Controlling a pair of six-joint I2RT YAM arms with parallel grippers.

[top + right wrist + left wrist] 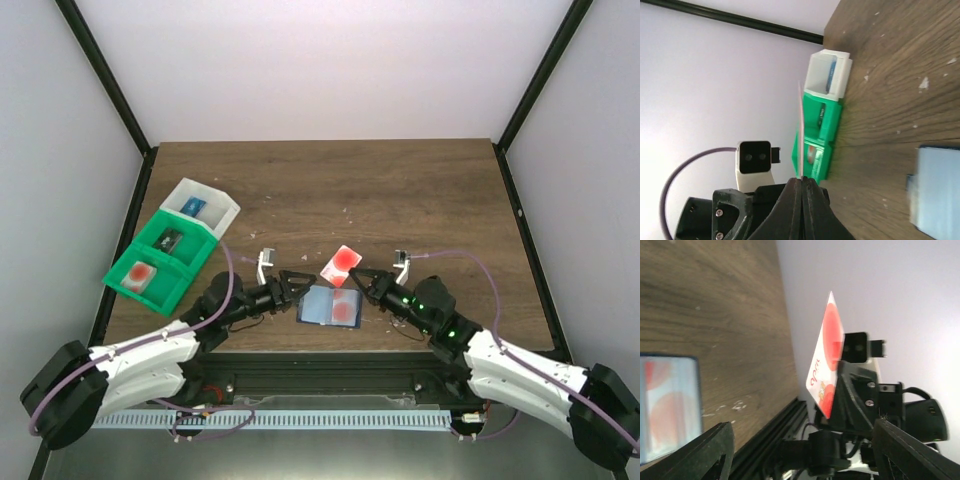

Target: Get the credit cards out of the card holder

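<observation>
View from above: two robot arms reach in from the near edge of a dark wooden table and meet near its front middle.

The right hand has its fingers pressed together on the lower end of one credit card. The card is pale with a red blotch and is held tilted up off the table, just behind the card holder. The holder, a blue-grey wallet, lies open and flat between the two hands. A second card sits in its right panel.

The left hand is spread wide and holds nothing. It sits just beside the holder's left edge; it is raised well above the table and does not touch.

The step in hand appears to be passing the freed card to the left hand. To do that well, the pinch should stay firm and low on the card, since the thin edge could slip or twist. The card should also travel clear of the holder so it does not drag the wallet. The second card is still to be drawn out, and the left hand is well placed to take the card that the right hand holds.

Well apart at the far left stand green bins and a white bin, each holding small items — one looks like a similar card. Nothing lies between the hands and the bins.
</observation>
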